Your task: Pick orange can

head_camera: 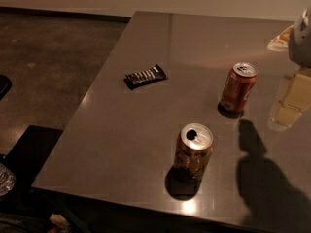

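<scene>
Orange can stands upright, redder can behind, candy bar farther left; gripper at right edge, opening unclear

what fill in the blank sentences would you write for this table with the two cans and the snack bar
The table holds ____ upright drink cans.
In the camera view, the black snack bar lies to the ____ of the redder can.
The gripper sits at the picture's upper ____ edge, apart from both cans.
Of the orange can and the redder can, the one nearer the table's front edge is the ____ one.
Missing words: two; left; right; orange.
</scene>
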`<state>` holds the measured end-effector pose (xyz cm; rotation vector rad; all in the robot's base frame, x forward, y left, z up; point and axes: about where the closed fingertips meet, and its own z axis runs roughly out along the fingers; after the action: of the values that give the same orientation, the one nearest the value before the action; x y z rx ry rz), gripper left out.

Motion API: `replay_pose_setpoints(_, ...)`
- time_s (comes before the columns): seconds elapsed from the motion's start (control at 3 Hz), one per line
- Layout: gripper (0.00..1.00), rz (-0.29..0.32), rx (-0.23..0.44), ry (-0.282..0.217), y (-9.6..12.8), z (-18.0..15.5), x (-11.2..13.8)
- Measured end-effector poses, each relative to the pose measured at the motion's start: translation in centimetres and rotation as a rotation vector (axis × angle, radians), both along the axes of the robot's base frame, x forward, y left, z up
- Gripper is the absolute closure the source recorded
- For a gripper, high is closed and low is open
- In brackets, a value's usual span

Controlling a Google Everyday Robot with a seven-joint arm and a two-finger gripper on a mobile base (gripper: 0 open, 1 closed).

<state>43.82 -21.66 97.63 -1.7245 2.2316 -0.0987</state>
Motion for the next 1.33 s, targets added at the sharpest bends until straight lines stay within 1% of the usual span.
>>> replay_pose_setpoints(0.33, 0.00, 0.000, 0.000, 0.000, 0.0, 0.0, 0.0)
replay_pose_setpoints(0.67, 0.00, 0.018, 0.015, -0.015, 0.6, 0.3, -0.5)
replay_pose_setpoints(1.0, 0.00, 0.066, 0.062, -0.031, 2.5, 0.2, -1.8)
replay_pose_setpoints(1.33, 0.00, 0.123, 0.139, -0.033, 5.5, -0.7, -3.4)
